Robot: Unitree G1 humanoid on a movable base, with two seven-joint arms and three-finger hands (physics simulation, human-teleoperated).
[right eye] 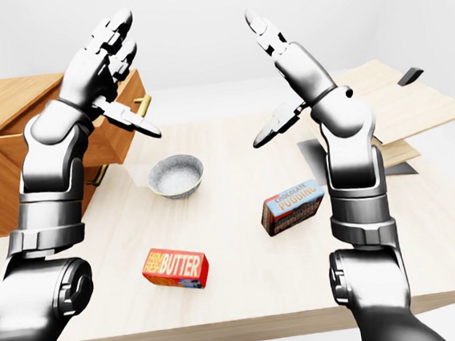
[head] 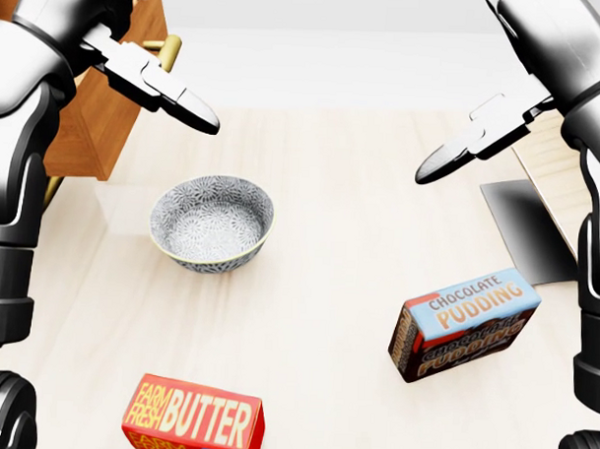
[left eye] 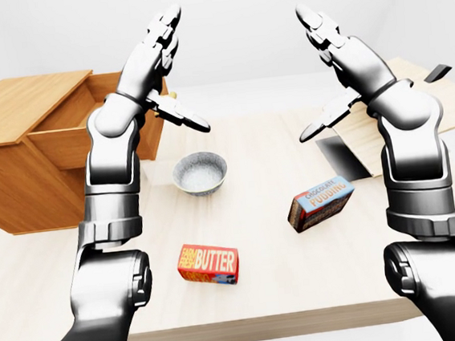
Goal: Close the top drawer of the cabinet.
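Butter [left eye: 208,264] lies nearest me on the surface [left eye: 288,294], with pudding [left eye: 320,202] to its right and the bowl [left eye: 199,173] beyond it toward the cabinet [left eye: 18,170]. None of these matter to the job, but the bowl sits close under the path of my left arm, so I judge it is the thing to keep clear of.

Both arms are raised above the surface. My left robot hand [left eye: 155,58] is spread, fingers pointing up and holding nothing; my right robot hand [left eye: 336,47] is likewise spread and empty, well apart from the cabinet.

Farther off, at the left of the left-eye view, the top drawer [left eye: 86,124] stands pulled out of the cabinet, its inside open to view. In the right-eye view its front panel with the brass handle [right eye: 144,105] shows just behind my left robot hand. Whether fingers and panel touch I cannot tell; they look near but apart.

To do this well, I would lay the flat of the left robot hand against the drawer front, beside the handle rather than on it, and push straight along the drawer's travel toward the cabinet body. A slanted push could jam it or shove the whole cabinet.
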